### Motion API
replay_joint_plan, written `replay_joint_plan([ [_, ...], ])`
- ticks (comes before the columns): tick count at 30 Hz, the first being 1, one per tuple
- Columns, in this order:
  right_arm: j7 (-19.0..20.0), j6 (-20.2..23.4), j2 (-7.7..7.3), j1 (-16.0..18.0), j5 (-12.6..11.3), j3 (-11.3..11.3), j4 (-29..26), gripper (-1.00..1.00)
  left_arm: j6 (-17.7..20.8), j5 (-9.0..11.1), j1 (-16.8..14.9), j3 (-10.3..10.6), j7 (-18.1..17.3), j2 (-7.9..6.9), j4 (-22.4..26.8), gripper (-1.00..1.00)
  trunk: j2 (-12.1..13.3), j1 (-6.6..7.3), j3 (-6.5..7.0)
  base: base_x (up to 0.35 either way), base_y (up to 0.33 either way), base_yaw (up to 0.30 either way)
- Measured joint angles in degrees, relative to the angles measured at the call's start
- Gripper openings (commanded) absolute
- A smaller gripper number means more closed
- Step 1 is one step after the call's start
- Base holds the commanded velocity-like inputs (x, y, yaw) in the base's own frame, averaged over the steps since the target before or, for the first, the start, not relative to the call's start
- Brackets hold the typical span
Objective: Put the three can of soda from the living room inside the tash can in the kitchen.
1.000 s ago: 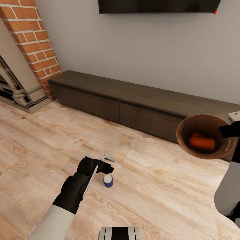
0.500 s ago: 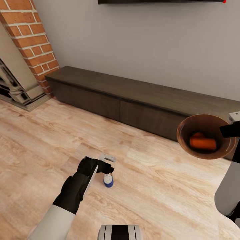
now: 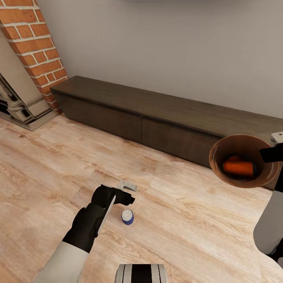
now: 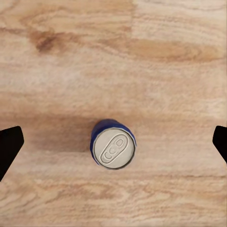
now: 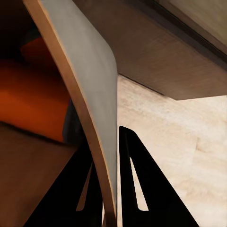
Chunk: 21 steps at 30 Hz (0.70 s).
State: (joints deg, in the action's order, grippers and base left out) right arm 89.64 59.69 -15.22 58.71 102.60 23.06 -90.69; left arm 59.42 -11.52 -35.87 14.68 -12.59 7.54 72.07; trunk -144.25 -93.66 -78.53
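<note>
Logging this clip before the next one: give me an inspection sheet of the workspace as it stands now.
Surface: light wood floor, bare around the can.
Job's things: blue soda can with silver top upright on the floor; round copper-brown bin held aloft, orange cans inside.
Clutter: nothing seen.
Grippers: left gripper open, fingers above the blue can, not touching; right gripper shut on the bin's rim.
Cables: nothing seen.
Surroundings: long dark low cabinet, brick fireplace, grey wall.

A light wood plank floor (image 3: 47, 165) spreads beneath and all around the left pincer (image 3: 126, 192). Beyond it, a long dark low cabinet (image 3: 157, 118) runs along a plain grey wall (image 3: 165, 47). Farther off to its left stands a red brick fireplace (image 3: 35, 43) with a pale stone surround.
</note>
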Motion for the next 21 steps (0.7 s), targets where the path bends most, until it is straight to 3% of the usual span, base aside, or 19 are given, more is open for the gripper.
replay_joint_plan([
  [21, 0.01, 0.00, 0.02, -0.06, -0.30, 0.03, 0.02, -1.00, 0.00, -0.06, 0.01, 0.09, 0.03, 0.19, -0.03, 1.00, -0.28, -0.54, -6.03, 0.000, 0.000, 0.000],
])
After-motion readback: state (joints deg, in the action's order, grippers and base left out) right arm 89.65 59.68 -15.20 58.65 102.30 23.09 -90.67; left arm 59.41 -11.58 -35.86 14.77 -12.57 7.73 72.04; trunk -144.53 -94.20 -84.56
